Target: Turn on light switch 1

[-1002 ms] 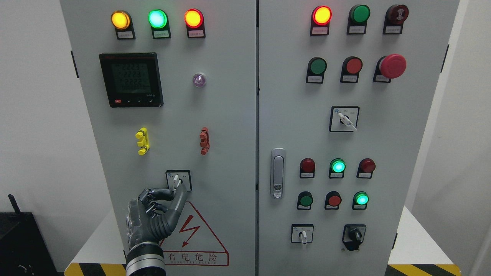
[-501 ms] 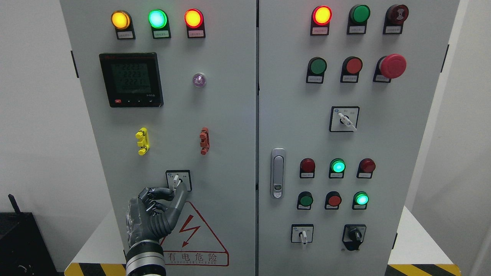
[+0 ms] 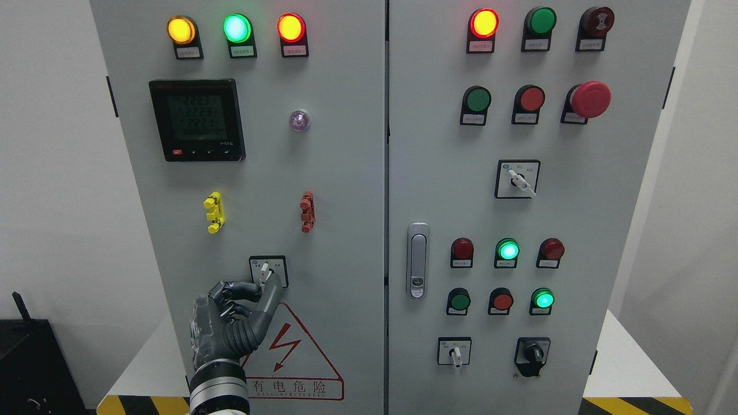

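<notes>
A small rotary switch [image 3: 265, 270] with a white lever sits in a black-framed plate low on the left cabinet door [image 3: 323, 173]. The lever points straight up. My left hand [image 3: 264, 285] comes up from the bottom edge. Its thumb [image 3: 273, 288] lies against the lower right of the switch and its curled fingers [image 3: 237, 290] press in from the left, so the hand pinches the foot of the lever. The switch's lower half is hidden behind the hand. The right hand is out of view.
A red warning triangle [image 3: 294, 351] is just below the switch. Yellow [image 3: 213, 211] and red [image 3: 307, 211] clips sit above the switch. The right door carries a handle [image 3: 417, 260], lamps, push buttons and more rotary switches [image 3: 517, 179]. A black box [image 3: 29, 369] stands at lower left.
Almost nothing. The left hand stays at the switch, rising a few pixels; the lever still points up.
</notes>
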You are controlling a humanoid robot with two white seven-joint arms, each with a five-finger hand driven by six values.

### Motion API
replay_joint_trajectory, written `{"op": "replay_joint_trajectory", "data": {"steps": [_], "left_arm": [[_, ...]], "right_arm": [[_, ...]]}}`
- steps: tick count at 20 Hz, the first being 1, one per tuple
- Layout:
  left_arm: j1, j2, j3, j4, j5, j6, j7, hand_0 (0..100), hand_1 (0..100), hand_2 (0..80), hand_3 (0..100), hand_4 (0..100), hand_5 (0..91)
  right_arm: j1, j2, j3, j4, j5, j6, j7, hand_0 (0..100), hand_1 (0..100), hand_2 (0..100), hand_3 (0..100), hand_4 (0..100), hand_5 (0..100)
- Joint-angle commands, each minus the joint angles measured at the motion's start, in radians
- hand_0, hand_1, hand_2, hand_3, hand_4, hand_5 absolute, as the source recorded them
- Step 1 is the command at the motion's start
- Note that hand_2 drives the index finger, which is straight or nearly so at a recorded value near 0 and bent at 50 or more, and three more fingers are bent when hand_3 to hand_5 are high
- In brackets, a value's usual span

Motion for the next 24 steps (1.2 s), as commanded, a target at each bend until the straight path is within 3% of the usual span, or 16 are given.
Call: {"op": "replay_joint_trajectory", "data": {"steps": [1,24], "left_arm": [[-0.003,-0.001,-0.001,0.002,0.000,0.001,0.000,11,66,60.1,72,85,76.9],[-0.008,0.001,0.001,0.008,-0.005,0.015,0.000,15,65,61.9,74,86,77.9]], "right_arm": [[0.000,0.000,0.000,0.000,-0.025,0.001,0.000,0,0,0,0,0,0],[0.000,0.000,0.000,0.000,-0.025,0.001,0.000,0,0,0,0,0,0]]}}
